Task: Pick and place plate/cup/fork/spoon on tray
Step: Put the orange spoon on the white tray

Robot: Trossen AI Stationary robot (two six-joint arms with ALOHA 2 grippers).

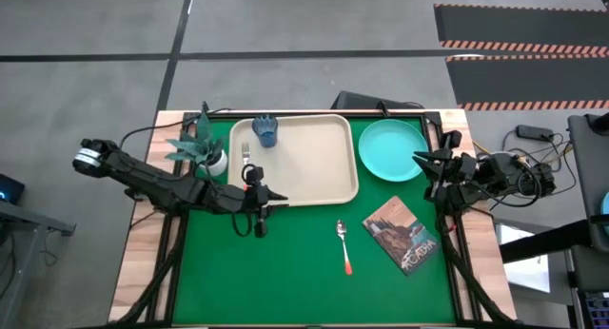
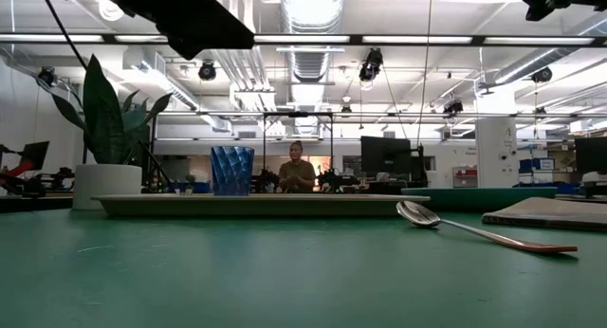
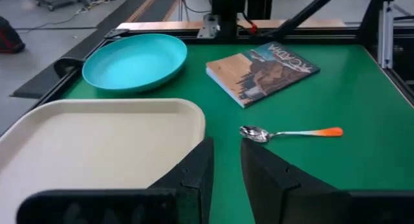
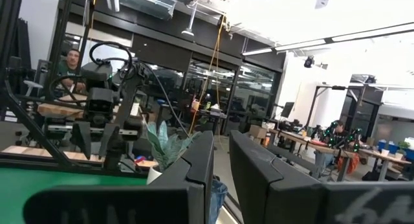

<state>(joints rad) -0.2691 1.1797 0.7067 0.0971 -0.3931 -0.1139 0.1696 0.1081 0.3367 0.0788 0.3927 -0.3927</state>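
Note:
The beige tray point(image 1: 304, 163) lies at the table's far middle. The dark-blue cup point(image 1: 266, 131) stands upright in its far left corner, and the fork point(image 1: 245, 156) lies flat by its left rim. The turquoise plate point(image 1: 392, 148) rests on the green mat right of the tray. The spoon point(image 1: 343, 245) lies on the mat near the tray's near right corner, handle toward the near edge. My left gripper point(image 1: 278, 196) hovers at the tray's near left edge, shut and empty. My right gripper point(image 1: 423, 165) waits at the plate's right rim, shut and empty.
A white pot with a green plant point(image 1: 205, 150) stands left of the tray. A brown-covered book point(image 1: 402, 234) lies right of the spoon. Bare green mat point(image 1: 285, 281) spreads along the near side. A person point(image 2: 297, 173) sits in the room beyond the table.

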